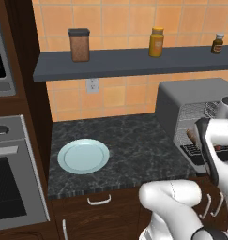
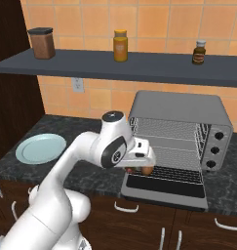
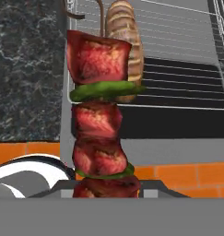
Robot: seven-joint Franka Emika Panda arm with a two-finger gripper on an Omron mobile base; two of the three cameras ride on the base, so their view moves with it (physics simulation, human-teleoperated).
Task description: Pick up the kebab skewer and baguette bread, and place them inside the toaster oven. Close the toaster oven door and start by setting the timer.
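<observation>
Gripper (image 2: pixel 142 163) closed on kebab skewer (image 3: pixel 100 133) at open toaster oven (image 2: pixel 188 110) mouth, over its dropped door (image 2: pixel 164 188); baguette bread (image 3: pixel 127 41) lies on rack, 12 o'clock of skewer.

The toaster oven (image 2: pixel 181 110) has a smooth, matt grey metal shell, with thin bright wire racks inside; its lowered toaster oven door (image 2: pixel 165 186) is dark glass in a grey frame. The counter (image 1: pixel 129 145) looks like polished dark stone with pale veining. The plate (image 1: pixel 83 156) is smooth, pale, lightly glossy. The kebab skewer (image 3: pixel 100 133) carries moist, shiny red chunks and slick green slices; the baguette bread (image 3: pixel 127 37) has a dull, ridged brown crust.
</observation>
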